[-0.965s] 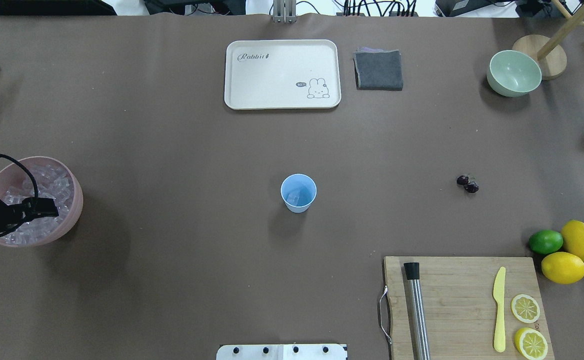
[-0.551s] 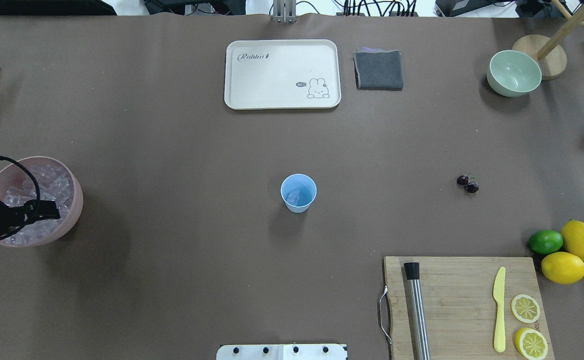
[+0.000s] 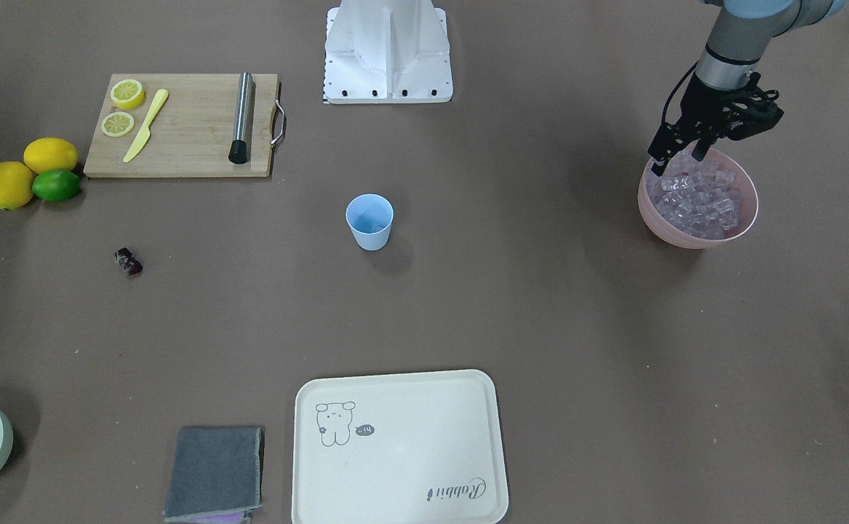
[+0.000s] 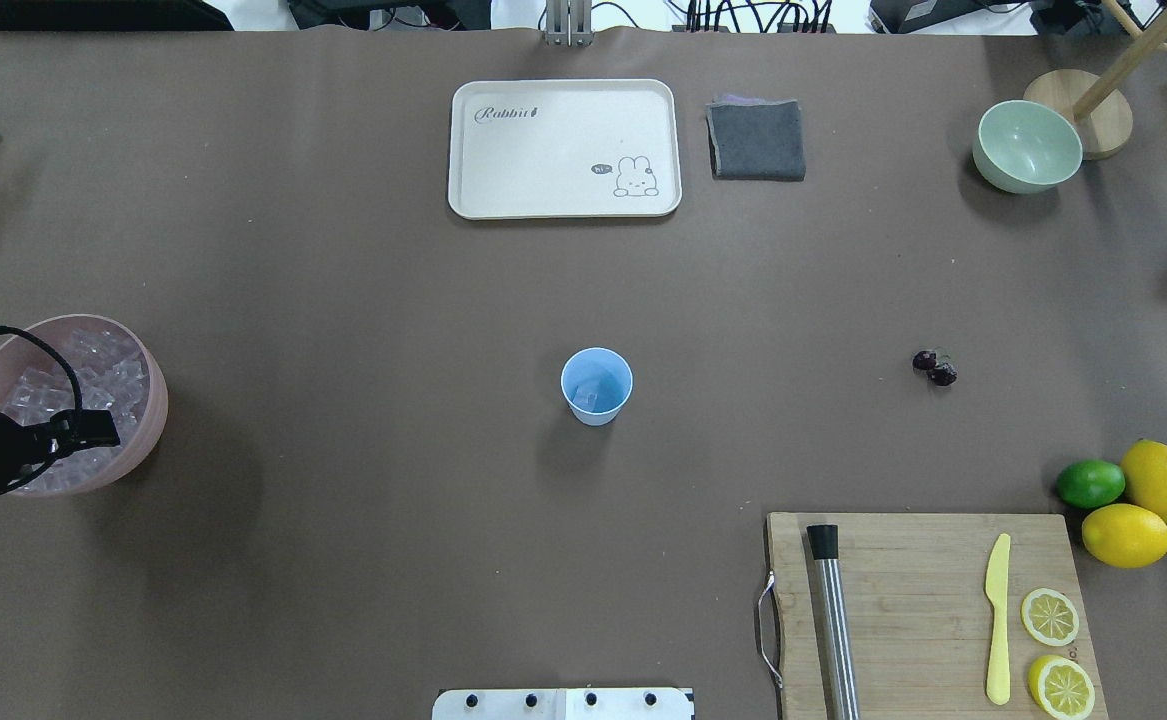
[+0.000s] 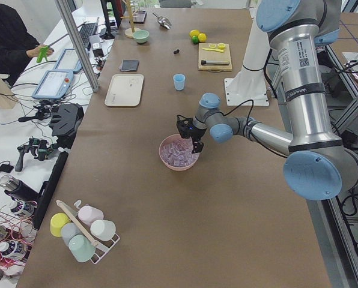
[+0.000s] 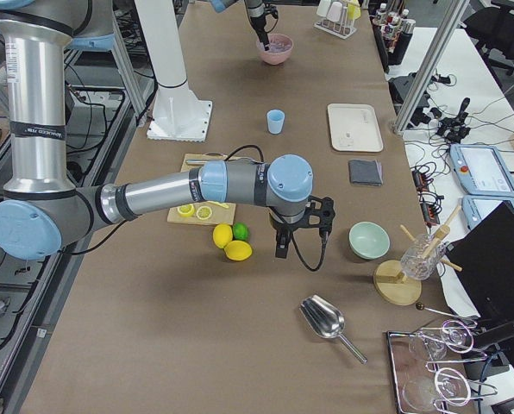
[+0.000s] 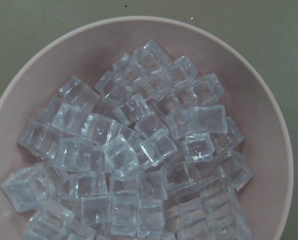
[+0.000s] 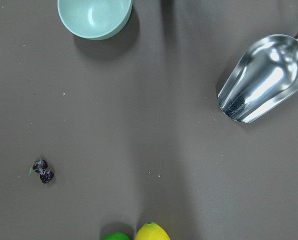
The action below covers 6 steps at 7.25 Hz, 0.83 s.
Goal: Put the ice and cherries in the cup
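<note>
The light blue cup stands upright mid-table, also in the front view, with one clear ice cube inside. Many ice cubes fill the pink bowl at the table's left end. My left gripper hangs just above the bowl's robot-side rim with its fingers apart and empty; it also shows in the overhead view. The dark red cherries lie on the table right of the cup, and in the right wrist view. My right gripper shows only in the exterior right view; it is open and empty.
A cream tray and grey cloth lie at the far side. A pale green bowl is far right. A cutting board holds a steel rod, yellow knife and lemon slices. Lemons and a lime lie beside it. A metal scoop lies right.
My left gripper has drifted slightly toward the robot's side over the pink bowl, uncovering more ice. Nothing else has moved.
</note>
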{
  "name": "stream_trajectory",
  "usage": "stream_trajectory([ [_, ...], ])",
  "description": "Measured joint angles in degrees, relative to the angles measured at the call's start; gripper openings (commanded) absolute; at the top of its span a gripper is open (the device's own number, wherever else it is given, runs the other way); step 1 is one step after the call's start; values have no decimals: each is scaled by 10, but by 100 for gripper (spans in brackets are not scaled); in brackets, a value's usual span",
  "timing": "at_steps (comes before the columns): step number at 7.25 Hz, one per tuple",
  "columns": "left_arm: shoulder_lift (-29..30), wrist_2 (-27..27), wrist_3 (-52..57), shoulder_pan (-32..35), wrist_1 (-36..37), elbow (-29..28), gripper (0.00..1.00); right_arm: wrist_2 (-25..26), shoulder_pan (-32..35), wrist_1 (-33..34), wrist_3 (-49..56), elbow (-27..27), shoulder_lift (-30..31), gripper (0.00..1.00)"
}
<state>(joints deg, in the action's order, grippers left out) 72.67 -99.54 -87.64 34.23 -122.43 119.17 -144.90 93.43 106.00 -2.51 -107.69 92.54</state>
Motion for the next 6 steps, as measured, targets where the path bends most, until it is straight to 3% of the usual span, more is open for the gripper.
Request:
stream_trajectory([
  [6, -18, 7, -16, -18, 3, 22, 97, 0, 1, 1, 0, -5, 1, 100],
])
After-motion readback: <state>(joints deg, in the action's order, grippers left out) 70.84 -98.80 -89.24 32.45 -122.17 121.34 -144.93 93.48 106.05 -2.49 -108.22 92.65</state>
